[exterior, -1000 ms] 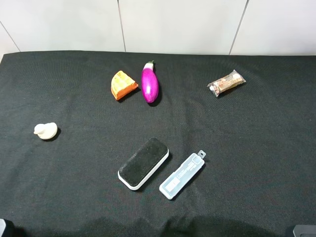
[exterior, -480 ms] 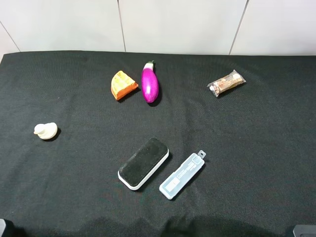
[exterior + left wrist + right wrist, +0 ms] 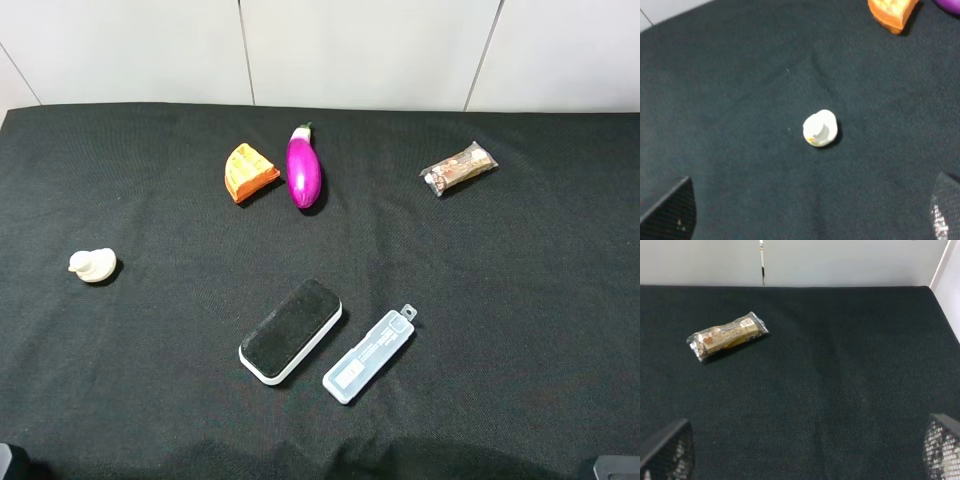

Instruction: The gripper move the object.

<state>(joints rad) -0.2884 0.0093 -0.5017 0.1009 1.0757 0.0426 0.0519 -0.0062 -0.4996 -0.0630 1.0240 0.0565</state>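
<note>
The object, a slim pale-blue translucent case with a hang tab, lies flat on the black cloth at the front centre, apart from and just right of the eraser block. It shows in neither wrist view. My left gripper is open and empty, its fingers wide apart above the cloth near a small white duck. My right gripper is open and empty, with its fingers wide apart over bare cloth. Both arms sit at the front corners, far from the case.
The black-topped white eraser block lies diagonally. An orange wedge and a purple eggplant lie at the back centre. A wrapped snack lies at the back right and also shows in the right wrist view. The white duck sits at the left.
</note>
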